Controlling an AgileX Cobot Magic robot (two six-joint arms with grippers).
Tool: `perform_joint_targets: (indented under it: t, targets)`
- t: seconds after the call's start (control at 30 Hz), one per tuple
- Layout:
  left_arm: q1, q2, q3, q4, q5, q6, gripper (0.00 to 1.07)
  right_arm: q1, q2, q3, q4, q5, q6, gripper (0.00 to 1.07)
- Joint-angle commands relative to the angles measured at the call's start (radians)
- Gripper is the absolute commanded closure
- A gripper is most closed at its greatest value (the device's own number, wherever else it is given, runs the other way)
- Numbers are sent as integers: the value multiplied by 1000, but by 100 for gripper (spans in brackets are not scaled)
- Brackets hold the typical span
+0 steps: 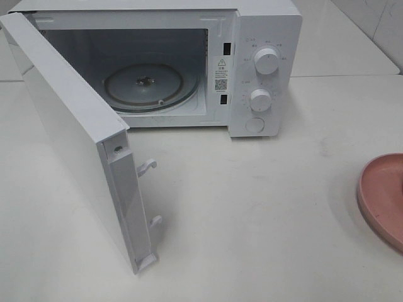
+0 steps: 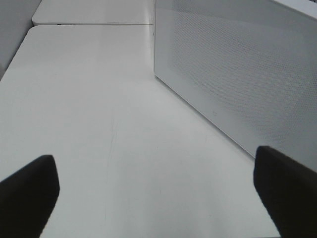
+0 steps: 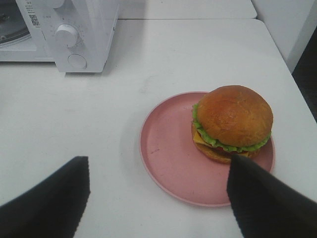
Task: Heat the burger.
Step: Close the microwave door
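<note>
burger (image 3: 232, 124) sits at two o'clock on its pink plate (image 3: 168, 148), untouched. we hold both grippers' fingers spread, left gripper (image 2: 156, 193) and right gripper (image 3: 158, 198); microwave (image 1: 252, 75) door open.

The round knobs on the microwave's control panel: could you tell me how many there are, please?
2. The upper knob sits near the top of the microwave panel, the lower knob directly beneath it. Below them is a flat round button, which I did not count.
</note>
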Motion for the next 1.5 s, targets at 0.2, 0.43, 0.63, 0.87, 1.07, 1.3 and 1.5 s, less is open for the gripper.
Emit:
perform_joint_targets:
  t: [0.2,0.43,0.63,0.87,1.07,1.3,1.5]
  targets:
    - [-7,-8,3,-14,2,-5,7,-8,-30,2,0,3,-5,32]
    - [-7,-8,1,-13,-1,-5,7,-8,-30,2,0,3,-5,32]
    - [-7,40,-26,-15,-66,-5,13,-8,-30,2,0,3,-5,32]
    - [-7,147,-24,-15,-151,-4,34,-8,-30,2,0,3,-5,32]
    - [-7,303,-24,-64,-230,-5,76,-8,-30,2,0,3,-5,32]
    - [-7,425,-4,-79,-368,27,107,-8,-30,2,0,3,-5,32]
    - [-7,513,89,-141,-676,168,107,-8,-30,2,0,3,-5,32]
